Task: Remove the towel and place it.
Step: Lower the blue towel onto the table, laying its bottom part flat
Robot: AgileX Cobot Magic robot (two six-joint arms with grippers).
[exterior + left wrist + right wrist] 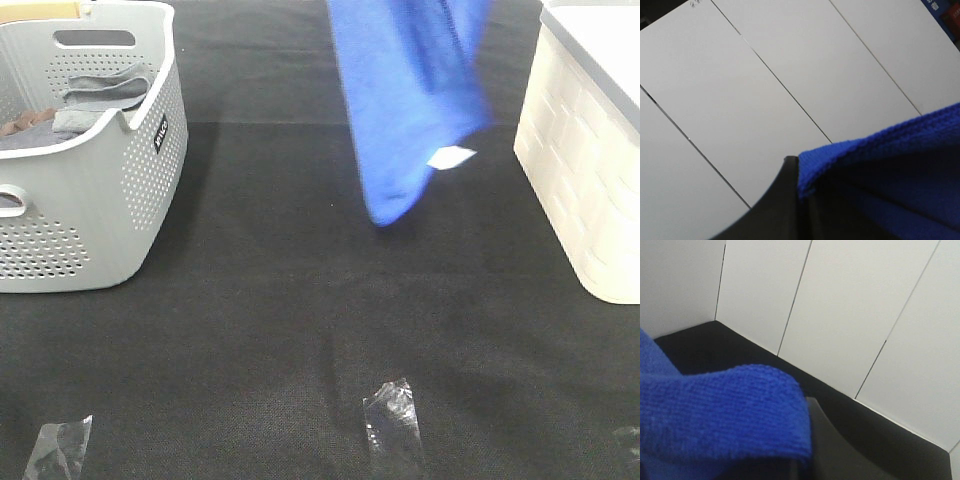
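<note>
Towel (415, 110) hangs mid-air, far centre-right over black table (250, 340), white tag (452, 156) near its low end. Left gripper (800, 200) and right gripper (805, 460) both clamped on its edge, probably to carry it clear. Grey basket (150, 190) left, white bin (580, 180) right; nothing seems to block the table between.

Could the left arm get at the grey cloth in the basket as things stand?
Probably not yet. The left gripper has its jaws shut on the towel, which hangs above the table. The grey cloth lies uncovered in the open-topped basket, so the way looks free once the towel is released.
</note>
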